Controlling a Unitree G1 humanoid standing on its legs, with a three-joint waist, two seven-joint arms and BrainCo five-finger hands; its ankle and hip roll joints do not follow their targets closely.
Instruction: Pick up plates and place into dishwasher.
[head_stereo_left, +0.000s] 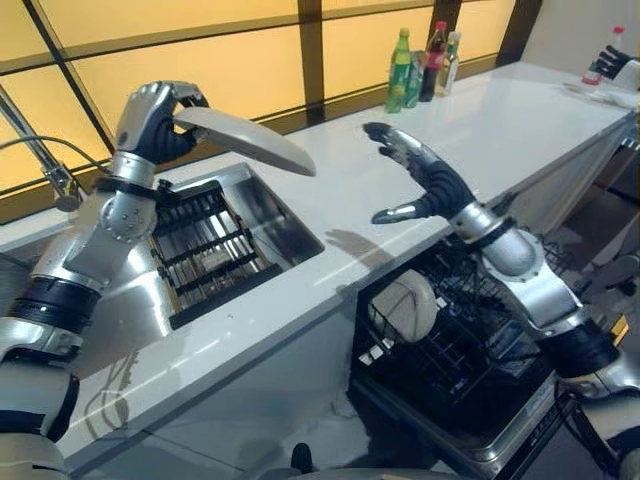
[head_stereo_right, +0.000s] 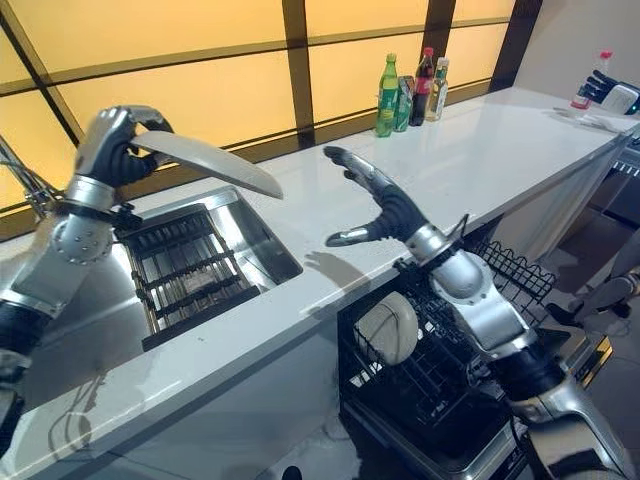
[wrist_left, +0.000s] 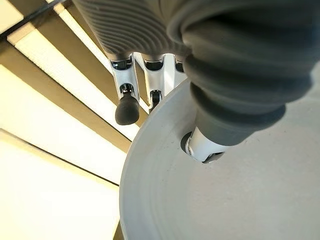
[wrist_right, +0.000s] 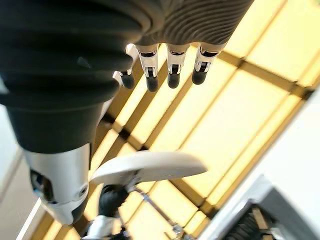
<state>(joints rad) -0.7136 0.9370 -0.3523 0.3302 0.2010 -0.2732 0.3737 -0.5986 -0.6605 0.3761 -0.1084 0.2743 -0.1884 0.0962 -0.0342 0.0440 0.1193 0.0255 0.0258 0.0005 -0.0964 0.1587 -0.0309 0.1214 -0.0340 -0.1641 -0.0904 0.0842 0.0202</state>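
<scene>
We note the left hand (head_stereo_left: 152, 120) raised above the sink, its fingers curled over the rim of a plate (head_stereo_left: 245, 140) and the thumb pressed into the plate's face, so the plate is pinched at one edge and juts out flat toward the robot's right, in the air over the sink's far corner. In the left wrist view the plate (wrist_left: 240, 195) reads as a matte pale grey disc with a shallow raised rim. The right hand (head_stereo_left: 425, 175) hovers over the countertop (head_stereo_left: 520, 130), apart from the plate, palm turned toward it, fingers straight and spread, holding nothing; the right wrist view shows the same plate (wrist_right: 150, 167) edge-on beyond its fingertips. Beneath the plate we see the sink (head_stereo_left: 275, 215), a brushed steel basin set into the smooth white countertop, with a dark slatted rack (head_stereo_left: 205, 250) lying in it and a steel faucet (head_stereo_left: 45, 165) at its left edge. Below the counter edge, under the right arm, the dishwasher (head_stereo_left: 470, 350) stands open with a black wire basket pulled out; a round pale dish (head_stereo_left: 405, 305) stands on edge in it. At the back of the counter, against the amber-lit window panes, stand bottles (head_stereo_left: 425, 65), green and dark, grouped close together.
</scene>
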